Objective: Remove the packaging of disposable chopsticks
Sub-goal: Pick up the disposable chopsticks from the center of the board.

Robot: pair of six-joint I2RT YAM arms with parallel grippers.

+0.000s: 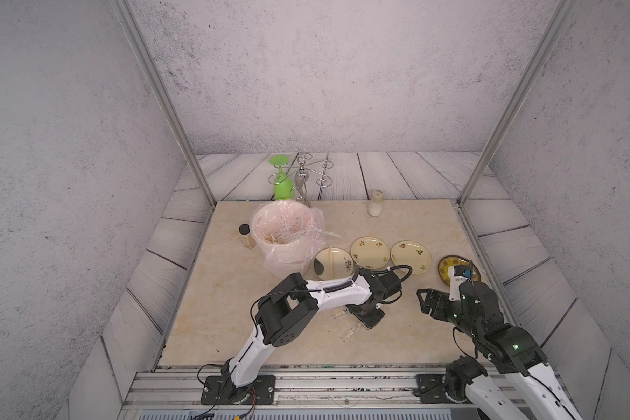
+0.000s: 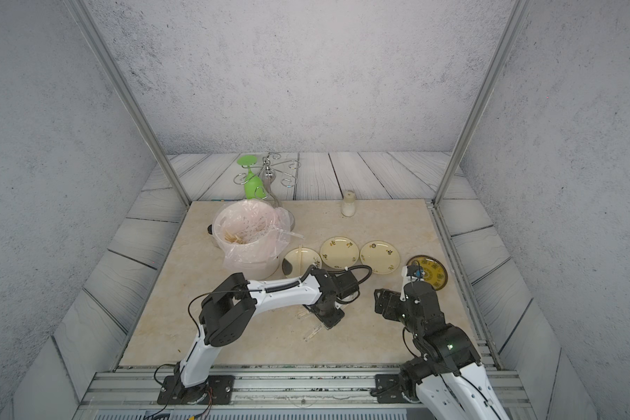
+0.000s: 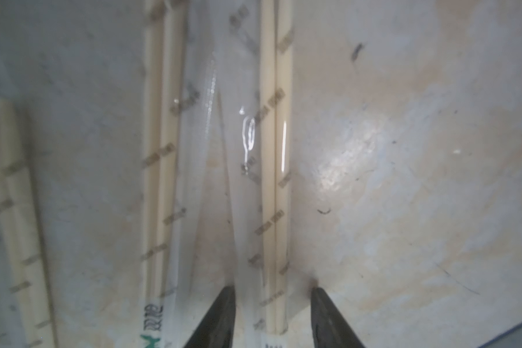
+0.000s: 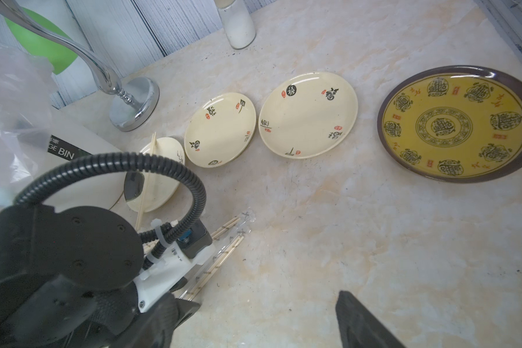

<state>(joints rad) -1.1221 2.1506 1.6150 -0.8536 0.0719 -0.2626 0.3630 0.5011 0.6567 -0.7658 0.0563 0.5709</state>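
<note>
Fingers (image 3: 220, 319) of the left gripper (image 3: 271, 304) stand apart just above the marble tabletop (image 3: 404, 195), one on each side of a pair of chopsticks (image 3: 275, 150) lying inside its clear printed packaging (image 3: 244, 186), with a gap between the sticks and each finger. Another wrapped pair (image 3: 160, 156) lies just beside it, and a third (image 3: 9, 211) lies farther off. The right gripper (image 1: 424, 300) hangs wide and empty near a dark-rimmed yellow plate (image 1: 445, 265), while bare sticks (image 1: 330, 262) rest across a cream plate (image 1: 342, 262) beside the bag-lined bin (image 1: 281, 218).
</note>
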